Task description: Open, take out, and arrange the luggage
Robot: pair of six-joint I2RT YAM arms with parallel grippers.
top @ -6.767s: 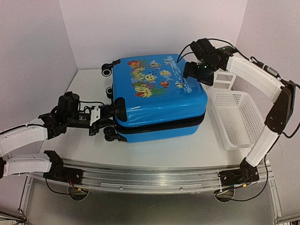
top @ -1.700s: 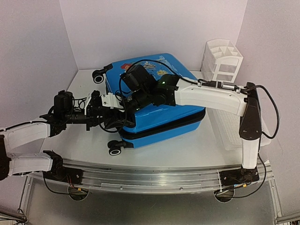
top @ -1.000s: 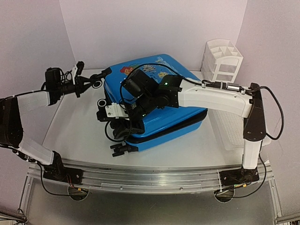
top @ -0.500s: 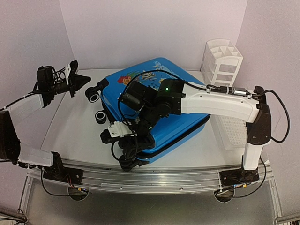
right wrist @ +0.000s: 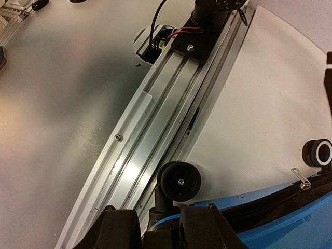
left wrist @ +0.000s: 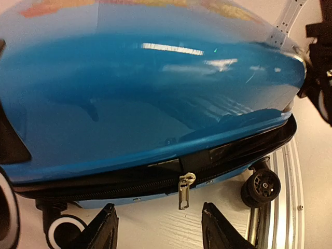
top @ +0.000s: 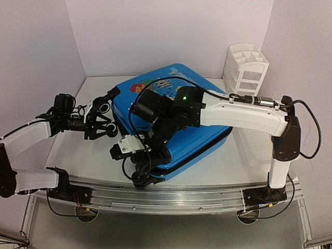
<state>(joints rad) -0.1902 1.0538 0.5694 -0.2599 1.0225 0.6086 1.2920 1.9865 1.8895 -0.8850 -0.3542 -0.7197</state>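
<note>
Left tool (left wrist: 158,208) open, empty — right tool (right wrist: 158,213) clamps luggage (top: 207,136) corner.

We see two arms built alike, with glossy white shells over the long links and matte black housings at every joint. On the white-and-black right arm (top: 244,111) a small green light (top: 183,97) glows on the black wrist block. The white-and-black left arm (top: 28,136) ends in a black cylindrical wrist housing (top: 64,102). Red and black wires (right wrist: 174,32) leave a black base block (right wrist: 207,21) bolted to a ribbed silver aluminium rail (right wrist: 155,124). The left gripper (left wrist: 158,210) and right gripper (right wrist: 158,220) both show plain black, blunt fingers.
</note>
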